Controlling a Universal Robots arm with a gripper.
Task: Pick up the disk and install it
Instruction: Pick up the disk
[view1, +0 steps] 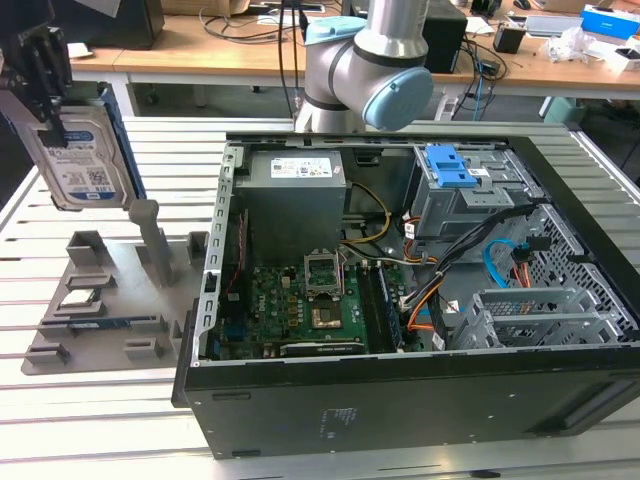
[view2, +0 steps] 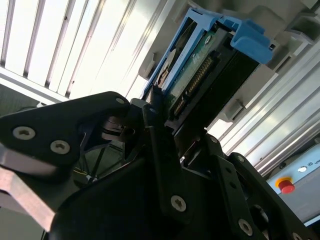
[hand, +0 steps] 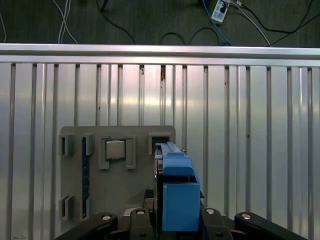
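Note:
The disk (view1: 88, 150), a silver hard drive with a white-and-blue label in a bright blue carrier, hangs upright in the air at the exterior view's left. It is above the grey holder plate (view1: 110, 300). My gripper (view1: 48, 112) is shut on its upper end. In the first wrist view the blue carrier of the disk (hand: 176, 192) stands edge-on between my fingers, over the holder plate (hand: 135, 200). The second wrist view shows the disk (view2: 200, 70) with its connector edge and green board, clamped by my black fingers (view2: 162, 150).
The open computer case (view1: 330, 420) lies on the slatted metal table (view1: 120, 420), at the exterior view's right of the holder. Inside are a grey drive cage with a blue latch (view1: 450, 172), a motherboard (view1: 300, 300) and cables. A small square processor chip (hand: 115, 149) rests on the holder plate.

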